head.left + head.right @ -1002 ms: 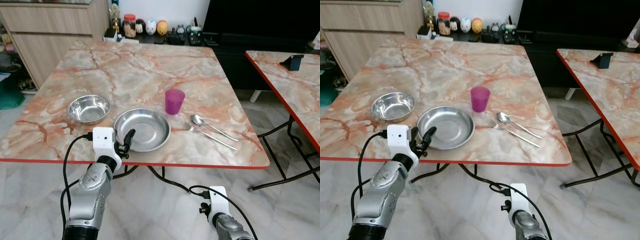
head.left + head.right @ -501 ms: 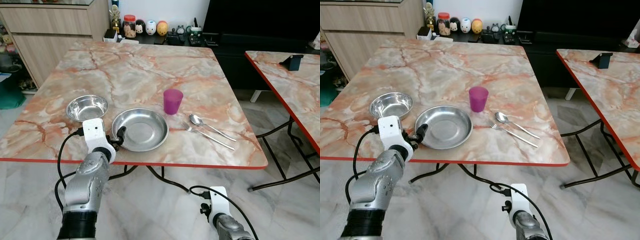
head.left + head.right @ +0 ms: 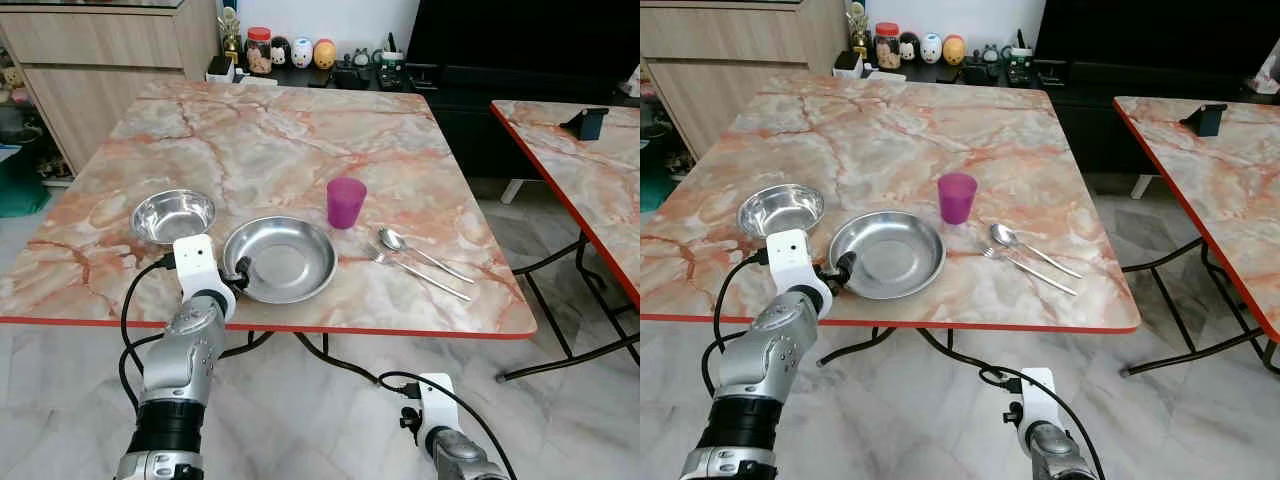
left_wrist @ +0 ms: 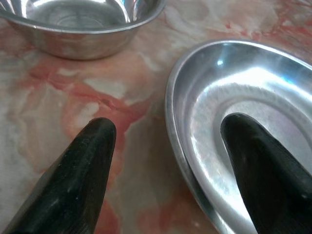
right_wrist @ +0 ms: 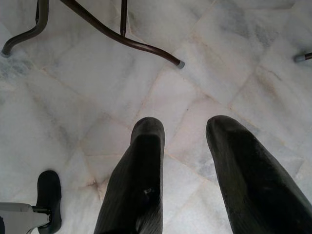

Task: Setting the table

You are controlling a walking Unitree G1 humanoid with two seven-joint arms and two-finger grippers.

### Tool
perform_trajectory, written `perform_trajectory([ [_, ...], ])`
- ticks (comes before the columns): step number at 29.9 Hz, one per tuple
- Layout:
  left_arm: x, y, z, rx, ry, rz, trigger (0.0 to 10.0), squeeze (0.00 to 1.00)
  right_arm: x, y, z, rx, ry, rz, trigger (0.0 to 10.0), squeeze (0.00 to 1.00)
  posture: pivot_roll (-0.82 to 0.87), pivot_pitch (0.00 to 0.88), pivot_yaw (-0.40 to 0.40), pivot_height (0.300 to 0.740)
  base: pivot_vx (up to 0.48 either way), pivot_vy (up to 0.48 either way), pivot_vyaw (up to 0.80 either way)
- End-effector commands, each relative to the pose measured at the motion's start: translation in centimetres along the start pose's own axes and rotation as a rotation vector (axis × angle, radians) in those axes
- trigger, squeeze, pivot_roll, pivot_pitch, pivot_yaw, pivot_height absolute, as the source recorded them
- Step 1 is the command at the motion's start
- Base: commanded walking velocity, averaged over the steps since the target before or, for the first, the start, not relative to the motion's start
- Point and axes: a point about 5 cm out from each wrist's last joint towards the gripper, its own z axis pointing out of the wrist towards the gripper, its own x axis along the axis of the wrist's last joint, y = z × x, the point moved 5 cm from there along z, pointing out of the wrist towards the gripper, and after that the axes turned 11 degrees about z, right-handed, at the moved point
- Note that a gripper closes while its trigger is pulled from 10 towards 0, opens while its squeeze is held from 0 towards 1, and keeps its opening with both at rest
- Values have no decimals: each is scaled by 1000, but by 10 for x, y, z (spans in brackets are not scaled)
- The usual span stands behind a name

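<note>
Steel plate [image 3: 281, 259] sits near the front edge of the marble table [image 3: 270, 140], w/ a small steel bowl [image 3: 174, 215] just beside it on the left; purple cup [image 3: 346, 202] stands behind the plate's right side, spoon [image 3: 415, 250] & fork [image 3: 420, 273] lie side by side to the right; left gripper [image 4: 168, 141] is at the plate's near-left rim, fingers spread, one finger [image 4: 85, 165] over bare table outside the rim, the other over the dish, nothing clamped; right gripper [image 5: 187, 165] hangs low over the floor tiles, fingers parted, holding nothing.
</note>
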Motion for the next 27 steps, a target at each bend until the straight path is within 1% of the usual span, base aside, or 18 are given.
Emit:
perform_trajectory([
  [1,5,0,2,20,12,2,10000,0,0,2,0,-4,-3,-10,10000,0,48,0,-82,740,0,0,0],
  [5,5,0,4,34,14,-6,10000,0,0,2,0,-3,-3,-9,10000,0,47,0,-81,740,0,0,0],
  [9,5,5,7,33,19,-23,10000,0,0,2,0,-1,-4,-12,10000,0,46,0,-81,740,0,0,0],
  [21,-1,15,11,48,19,-2,10000,0,0,1,0,2,-4,-17,10000,0,43,0,-80,740,0,0,0],
  [23,-2,16,11,55,20,13,10000,0,0,1,0,3,-5,-18,10000,0,43,0,-80,740,0,0,0],
  [27,-4,19,12,54,18,11,10000,0,0,1,0,4,-6,-19,10000,0,42,0,-80,740,0,0,0],
])
